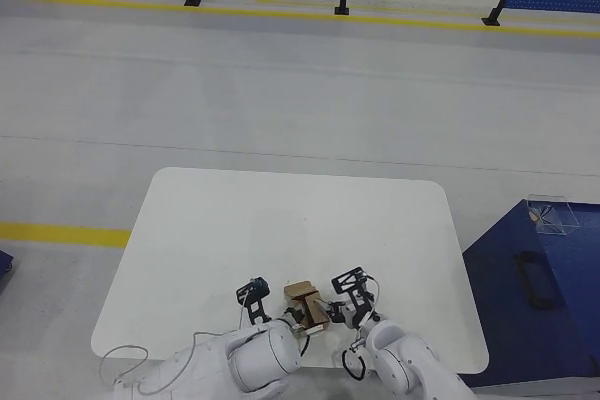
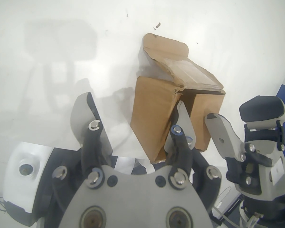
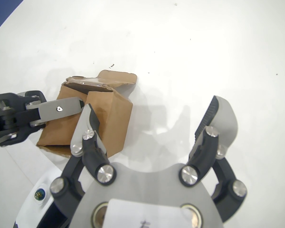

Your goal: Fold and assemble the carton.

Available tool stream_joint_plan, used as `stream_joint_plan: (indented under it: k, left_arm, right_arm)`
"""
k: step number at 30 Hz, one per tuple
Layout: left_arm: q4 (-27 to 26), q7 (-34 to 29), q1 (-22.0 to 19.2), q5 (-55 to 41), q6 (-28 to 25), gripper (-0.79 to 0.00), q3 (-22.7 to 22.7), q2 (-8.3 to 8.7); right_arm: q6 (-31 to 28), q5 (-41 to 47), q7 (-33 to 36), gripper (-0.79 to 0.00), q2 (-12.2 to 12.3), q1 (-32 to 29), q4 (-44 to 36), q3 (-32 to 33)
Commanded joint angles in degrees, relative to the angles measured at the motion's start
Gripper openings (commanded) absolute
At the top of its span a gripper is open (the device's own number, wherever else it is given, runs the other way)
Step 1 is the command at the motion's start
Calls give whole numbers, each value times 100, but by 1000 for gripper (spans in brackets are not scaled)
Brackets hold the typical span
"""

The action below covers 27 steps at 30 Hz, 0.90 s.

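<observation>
A small brown carton (image 1: 304,297) stands near the table's front edge, partly folded, with a torn, taped top flap (image 2: 192,72) bent over a dark opening. My left gripper (image 2: 133,100) is open beside it. One of its fingers (image 2: 184,119) is at the slot between two side panels, and the other is out over bare table. My right gripper (image 3: 152,103) is open on the opposite side, with one finger (image 3: 86,119) against the carton's (image 3: 114,117) wall and the other well clear. From above, the left gripper (image 1: 278,311) and right gripper (image 1: 337,306) flank the carton.
The white table (image 1: 280,220) stretches bare beyond the carton. A blue cabinet (image 1: 550,290) with a small clear box (image 1: 550,213) on it stands off the table's right side. The front table edge is close under both arms.
</observation>
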Motion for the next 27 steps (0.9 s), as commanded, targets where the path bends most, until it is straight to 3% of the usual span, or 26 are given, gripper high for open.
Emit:
stream_joint_plan:
  k: [1, 4, 10, 13, 19, 21, 27]
  left_arm:
    - [-93, 171, -21, -60, 0, -114, 0, -3]
    - [-425, 633, 32, -256, 0, 0, -197, 38]
    - [-1297, 1542, 757, 66, -372, 0, -890, 238]
    - [-1389, 1419, 929, 376, -238, 0, -982, 320]
    - [-1389, 1419, 929, 376, -238, 0, -982, 320]
    - [-1389, 1419, 929, 376, -238, 0, -982, 320]
    - [-1389, 1419, 929, 376, -238, 0, -982, 320]
  right_arm:
    - [28, -20, -1, 0, -24, 86, 65, -33]
    - [133, -155, -108, 0, -61, 237, 165, -79]
    - [-85, -203, -705, 0, -20, -27, -203, 233]
    - [-822, 16, -577, 0, 103, -450, -526, 718]
    - [-2436, 17, 170, 0, 350, -1166, -866, 1561]
    - [-2660, 17, 315, 0, 383, -1261, -831, 1656]
    - [-2025, -364, 342, 0, 277, -877, -426, 1078]
